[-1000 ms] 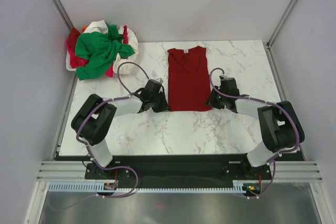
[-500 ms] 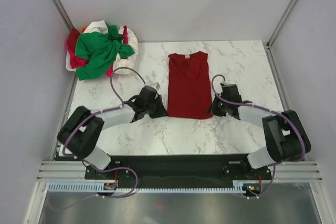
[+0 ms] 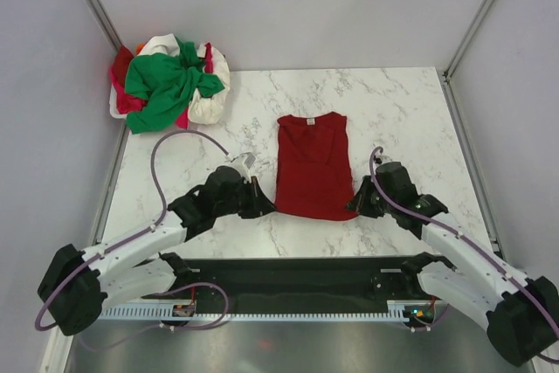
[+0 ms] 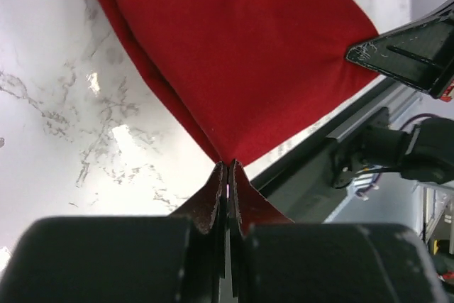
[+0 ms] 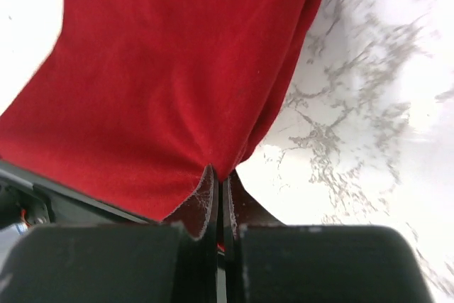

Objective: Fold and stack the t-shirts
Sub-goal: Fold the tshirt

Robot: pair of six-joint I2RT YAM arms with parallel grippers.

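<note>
Gripping both near hem corners of the dark red t-shirt (image 3: 312, 166), my left claw (image 3: 265, 206) and right claw (image 3: 355, 206) pinch tight, probably to fold it upward.

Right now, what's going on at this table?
The left arm and right arm each have their jaws shut on a near corner of the dark red t-shirt, with its near end lifted off the marble table and its far end still lying on it. The other t-shirts sit in a crumpled heap by the far left corner, not yet folded.

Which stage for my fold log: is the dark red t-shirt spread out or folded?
Folded lengthwise only: the dark red t-shirt lies as a narrow strip, no sleeves showing, doubled layers along its sides.
</note>
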